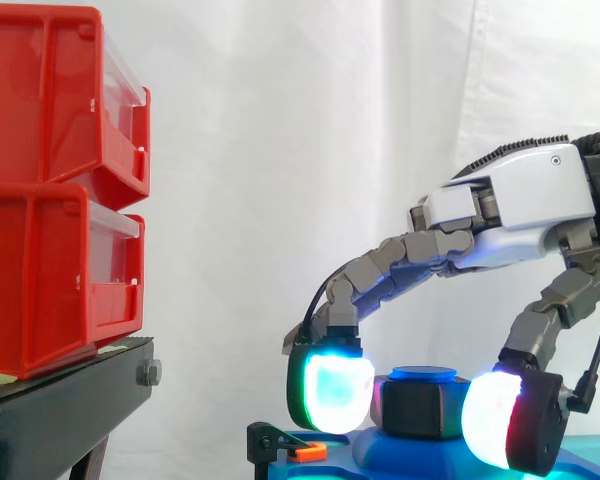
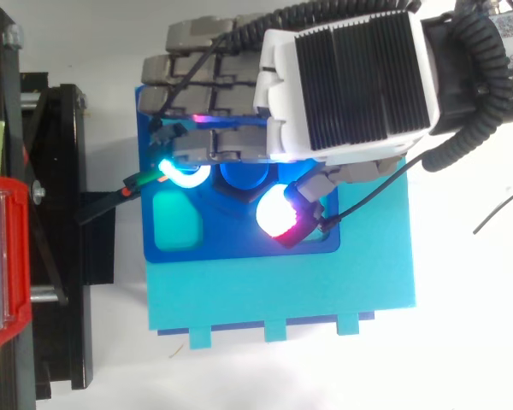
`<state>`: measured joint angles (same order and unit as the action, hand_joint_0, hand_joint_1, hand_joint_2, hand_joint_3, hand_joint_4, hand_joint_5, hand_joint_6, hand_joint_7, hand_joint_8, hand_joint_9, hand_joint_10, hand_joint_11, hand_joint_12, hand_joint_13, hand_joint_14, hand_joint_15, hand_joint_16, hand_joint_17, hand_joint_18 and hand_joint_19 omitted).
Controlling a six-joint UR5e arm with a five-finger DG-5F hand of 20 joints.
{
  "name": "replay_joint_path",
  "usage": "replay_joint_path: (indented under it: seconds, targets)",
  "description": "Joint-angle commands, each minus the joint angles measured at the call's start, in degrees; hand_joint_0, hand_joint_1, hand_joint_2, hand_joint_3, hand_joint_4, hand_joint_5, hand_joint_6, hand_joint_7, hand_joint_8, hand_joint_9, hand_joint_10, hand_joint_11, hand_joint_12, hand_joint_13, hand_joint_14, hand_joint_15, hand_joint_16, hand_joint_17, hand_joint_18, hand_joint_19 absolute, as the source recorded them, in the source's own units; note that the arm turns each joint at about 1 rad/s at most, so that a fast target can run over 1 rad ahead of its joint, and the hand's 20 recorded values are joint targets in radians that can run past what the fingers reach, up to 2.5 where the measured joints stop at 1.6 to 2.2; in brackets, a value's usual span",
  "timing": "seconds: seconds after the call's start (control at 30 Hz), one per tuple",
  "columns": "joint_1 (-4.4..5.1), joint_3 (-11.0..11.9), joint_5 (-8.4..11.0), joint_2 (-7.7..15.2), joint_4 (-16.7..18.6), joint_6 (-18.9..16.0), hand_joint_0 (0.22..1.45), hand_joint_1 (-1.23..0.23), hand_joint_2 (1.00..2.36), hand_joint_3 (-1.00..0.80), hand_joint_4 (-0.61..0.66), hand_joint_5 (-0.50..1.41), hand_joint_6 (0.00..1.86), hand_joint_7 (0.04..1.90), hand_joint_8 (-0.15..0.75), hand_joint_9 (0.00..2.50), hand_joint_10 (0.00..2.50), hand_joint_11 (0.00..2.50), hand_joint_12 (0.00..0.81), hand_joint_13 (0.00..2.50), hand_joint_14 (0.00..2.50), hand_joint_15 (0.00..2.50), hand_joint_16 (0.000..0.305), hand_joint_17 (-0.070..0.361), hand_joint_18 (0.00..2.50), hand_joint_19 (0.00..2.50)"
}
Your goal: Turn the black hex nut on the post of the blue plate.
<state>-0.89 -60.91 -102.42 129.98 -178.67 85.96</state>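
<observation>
Hand (image 1: 520, 205) pinching the black hex nut (image 1: 418, 408) on the post of the blue plate (image 2: 231, 243).

In the side view the nut sits low, at about 5 o'clock in the frame, just under the post's blue cap (image 1: 425, 373). A curled finger's glowing pad (image 1: 332, 392) bears on the nut's 9 o'clock side and the thumb pad (image 1: 492, 418) on its 3 o'clock side. From above, the thumb pad sits nearer 5 o'clock of the post, so the pinch looks slightly off-centre. A good turn probably means keeping both pads firm on the nut's sides and rotating squarely about the post's axis, without lifting or pulling sideways, or the pads may slip over the corners. The red bins (image 1: 50, 180) at 9 o'clock stand well away from the hand.
</observation>
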Motion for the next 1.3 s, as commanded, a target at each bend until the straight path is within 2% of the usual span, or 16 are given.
replay_joint_path:
  seconds: [0.0,1.27]
  targets:
    - [0.02,0.00,0.03,-0.07,-0.09,-0.01,0.54,-0.85,1.00,-0.50,0.16,-0.21,0.50,0.97,0.250,0.27,0.00,0.00,0.380,0.28,0.00,0.06,0.047,0.106,0.23,0.22]
    - [-0.16,0.00,-0.33,-0.07,0.08,-0.01,0.56,-0.83,1.00,-0.50,0.16,-0.21,0.50,0.99,0.250,0.29,0.00,0.00,0.374,0.30,0.00,0.07,0.046,0.104,0.25,0.22]
